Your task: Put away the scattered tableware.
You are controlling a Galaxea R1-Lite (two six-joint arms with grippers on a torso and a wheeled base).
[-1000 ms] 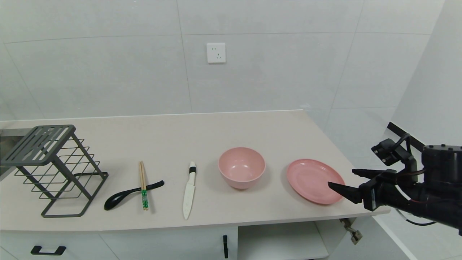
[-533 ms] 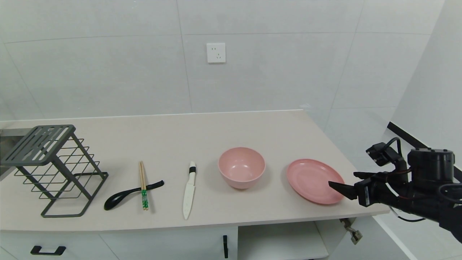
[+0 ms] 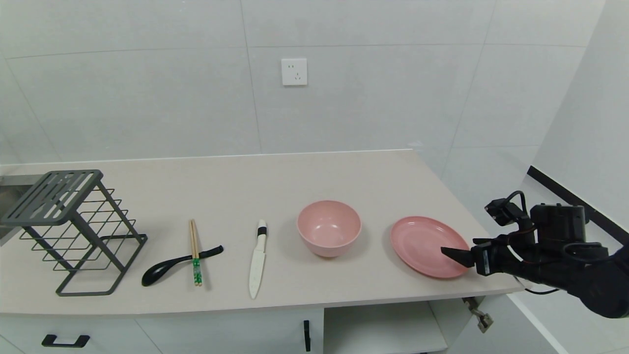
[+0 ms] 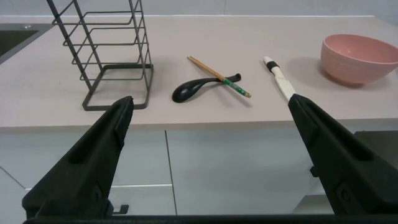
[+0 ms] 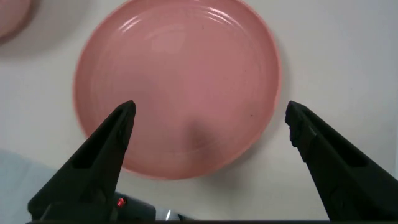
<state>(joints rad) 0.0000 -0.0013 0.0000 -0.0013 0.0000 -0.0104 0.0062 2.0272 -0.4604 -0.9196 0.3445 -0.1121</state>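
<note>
A pink plate lies at the counter's right end, with a pink bowl to its left. Further left lie a white knife, wooden chopsticks crossing a black spoon, and a dark wire rack. My right gripper hovers open over the plate's right rim, holding nothing. My left gripper is open and empty, low in front of the counter edge, facing the spoon and chopsticks.
The counter's front edge has cabinet doors below it, one hanging open under the plate. A wall socket sits on the tiled wall behind. A sink edge lies beyond the rack.
My right arm has slid left and slightly lower, bringing its open fingers closer over the plate's right rim. The tableware has not moved.
</note>
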